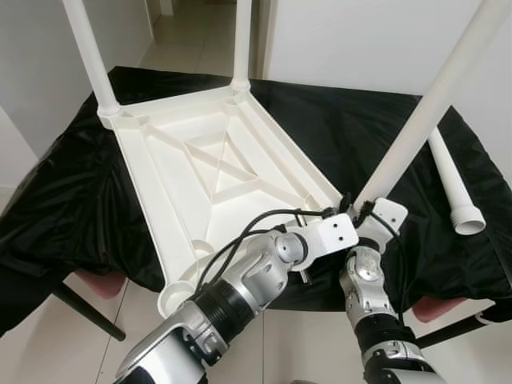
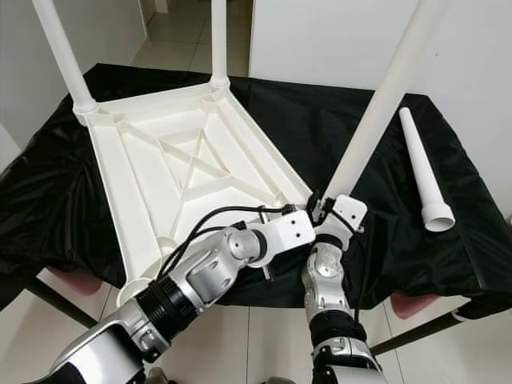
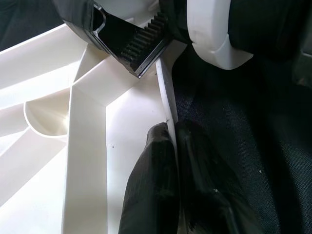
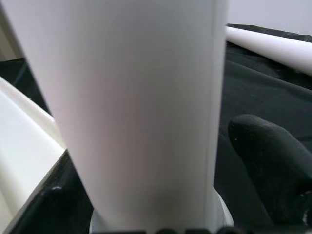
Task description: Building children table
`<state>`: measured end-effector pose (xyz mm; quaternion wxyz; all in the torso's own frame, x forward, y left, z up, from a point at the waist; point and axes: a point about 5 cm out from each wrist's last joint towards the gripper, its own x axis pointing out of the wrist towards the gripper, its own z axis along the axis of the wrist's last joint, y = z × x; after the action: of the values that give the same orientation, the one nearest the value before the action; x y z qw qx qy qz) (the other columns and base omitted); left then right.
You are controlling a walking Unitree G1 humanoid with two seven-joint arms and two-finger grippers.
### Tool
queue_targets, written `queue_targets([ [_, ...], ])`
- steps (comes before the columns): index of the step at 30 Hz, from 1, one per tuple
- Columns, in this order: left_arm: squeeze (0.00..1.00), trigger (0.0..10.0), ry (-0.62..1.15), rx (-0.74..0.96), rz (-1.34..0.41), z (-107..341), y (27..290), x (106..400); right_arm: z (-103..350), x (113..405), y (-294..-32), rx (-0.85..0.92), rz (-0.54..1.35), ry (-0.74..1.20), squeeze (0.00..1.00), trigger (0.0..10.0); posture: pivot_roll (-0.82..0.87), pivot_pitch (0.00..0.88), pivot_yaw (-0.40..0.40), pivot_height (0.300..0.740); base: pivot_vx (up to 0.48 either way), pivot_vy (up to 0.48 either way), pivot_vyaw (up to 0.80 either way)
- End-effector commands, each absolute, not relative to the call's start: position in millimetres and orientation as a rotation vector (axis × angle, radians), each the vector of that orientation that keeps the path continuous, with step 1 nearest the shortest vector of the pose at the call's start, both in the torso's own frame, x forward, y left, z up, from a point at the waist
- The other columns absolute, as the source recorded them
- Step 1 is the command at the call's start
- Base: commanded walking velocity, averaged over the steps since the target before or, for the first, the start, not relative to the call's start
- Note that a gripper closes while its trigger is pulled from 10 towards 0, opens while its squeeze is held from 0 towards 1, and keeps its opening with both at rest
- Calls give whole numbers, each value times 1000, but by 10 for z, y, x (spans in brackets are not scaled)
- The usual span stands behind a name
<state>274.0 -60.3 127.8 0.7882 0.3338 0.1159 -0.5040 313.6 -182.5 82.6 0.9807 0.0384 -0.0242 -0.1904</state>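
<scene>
Bench (image 1: 336,120): covered in black cloth; carries all parts.
Tabletop (image 1: 200,172): white moulded plastic, lying upside down on the bench, ribbed underside facing up. Judged light and stiff, with a smooth, slippery surface; the thin edge rim and the ribs are the best places to take hold.
Fitted legs (image 1: 88,56): two white tubes stand upright in the far corner sockets.
Near right leg (image 2: 380,104): long white tube, tilted, its lower end at the near right corner of the tabletop. Judged light, rigid and slick; hold it low, close to the socket, to limit leverage.
Loose leg (image 2: 422,172): lies flat on the cloth, well apart to the right, wide end toward the robot.
Empty socket (image 1: 178,298): round cup at the near left corner, nothing in it.
Left gripper (image 3: 173,141): fingers pressed together on the thin rim of the tabletop, pinching it beside the near right corner.
Right gripper (image 2: 332,206): fingers stand open around the base of the near right leg; one black finger (image 4: 273,161) lies alongside the tube.
</scene>
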Motion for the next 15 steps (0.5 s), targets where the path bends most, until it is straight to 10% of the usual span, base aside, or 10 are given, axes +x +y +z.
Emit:
queue_targets([
  [1,0,10000,246,727,-1189,1243,-730,2590,457,2999,-1937,56,-420,180,1000,10000,2,0,0,740,0,0,0],
  [4,0,10000,243,723,-1182,1250,-728,2597,487,3018,-1971,58,-372,162,1000,10000,3,0,-2,740,0,0,0],
  [5,0,10000,242,720,-1178,1254,-728,2601,511,3027,-1996,54,-335,147,643,10000,3,0,-3,740,0,0,0],
  [6,0,10000,242,717,-1174,1256,-728,2604,530,3033,-2022,47,-305,135,0,10000,3,0,-4,740,0,0,0],
  [15,0,10000,237,703,-1149,1280,-718,2651,676,2998,-2228,22,47,44,0,10000,-6,0,-3,740,0,0,0],
])
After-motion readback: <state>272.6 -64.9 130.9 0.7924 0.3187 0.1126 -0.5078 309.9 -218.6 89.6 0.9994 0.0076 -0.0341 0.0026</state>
